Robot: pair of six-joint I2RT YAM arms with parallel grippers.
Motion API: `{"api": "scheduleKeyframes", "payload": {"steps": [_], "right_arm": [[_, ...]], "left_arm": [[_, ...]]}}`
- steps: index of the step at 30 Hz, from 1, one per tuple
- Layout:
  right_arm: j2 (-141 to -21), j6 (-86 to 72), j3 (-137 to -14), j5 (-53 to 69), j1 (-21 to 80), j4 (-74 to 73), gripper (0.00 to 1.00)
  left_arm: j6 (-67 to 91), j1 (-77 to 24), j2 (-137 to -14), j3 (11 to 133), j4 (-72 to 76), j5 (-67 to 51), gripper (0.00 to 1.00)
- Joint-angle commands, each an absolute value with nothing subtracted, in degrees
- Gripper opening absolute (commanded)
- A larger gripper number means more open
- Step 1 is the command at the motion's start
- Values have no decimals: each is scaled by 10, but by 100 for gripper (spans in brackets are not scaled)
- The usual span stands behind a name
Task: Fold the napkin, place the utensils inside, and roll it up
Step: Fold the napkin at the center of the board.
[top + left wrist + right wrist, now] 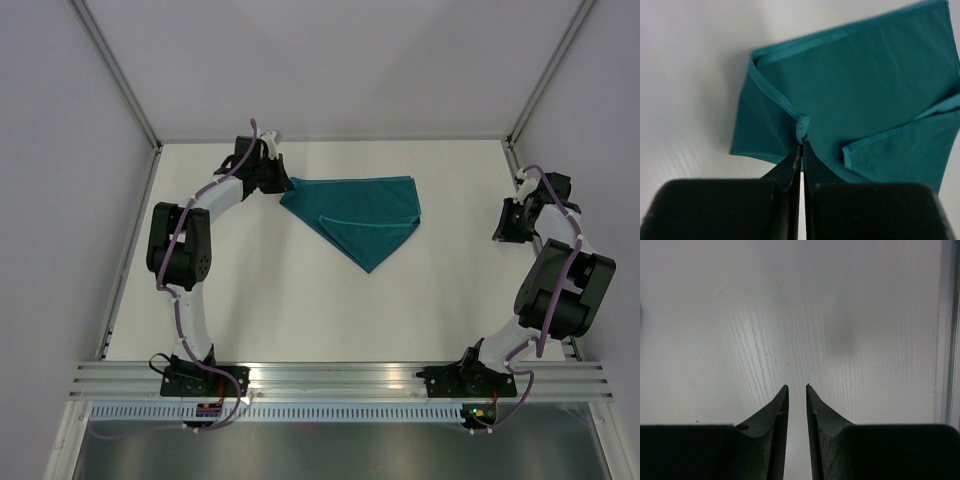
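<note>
The teal napkin (358, 218) lies folded at the back middle of the table, one point aimed toward the near edge. My left gripper (281, 186) is at its left corner. In the left wrist view this gripper (802, 145) is shut on a small pinched tip of the napkin's (855, 85) hemmed edge, with the layers spreading out beyond. My right gripper (508, 222) hovers far to the right, away from the cloth. Its jaws (797, 386) stand a narrow gap apart over bare table, holding nothing. The dark blue utensil is out of view.
The white table (300, 310) is bounded by a metal frame rail (340, 378) at the near edge and grey walls on three sides. A raised table edge (946, 330) runs just right of my right gripper.
</note>
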State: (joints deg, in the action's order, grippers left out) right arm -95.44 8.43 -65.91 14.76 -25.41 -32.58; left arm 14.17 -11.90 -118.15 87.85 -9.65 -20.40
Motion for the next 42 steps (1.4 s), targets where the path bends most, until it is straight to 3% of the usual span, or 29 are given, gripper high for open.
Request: {"api": "scheduleKeyframes", "payload": {"steps": [1,13,42], "right_arm": [[-954,89,-660,146,-258,-329,26],[-955,88,-659,143,-258,-328,26],[-959,89,-659,143,-258,-329,26]], "left_arm": [[70,-159,-1134,848,-70,-250,2],[-69,-231,-1114,811,-88,-316,2],[-192,-336,-1082,785,-122,-354,2]]}}
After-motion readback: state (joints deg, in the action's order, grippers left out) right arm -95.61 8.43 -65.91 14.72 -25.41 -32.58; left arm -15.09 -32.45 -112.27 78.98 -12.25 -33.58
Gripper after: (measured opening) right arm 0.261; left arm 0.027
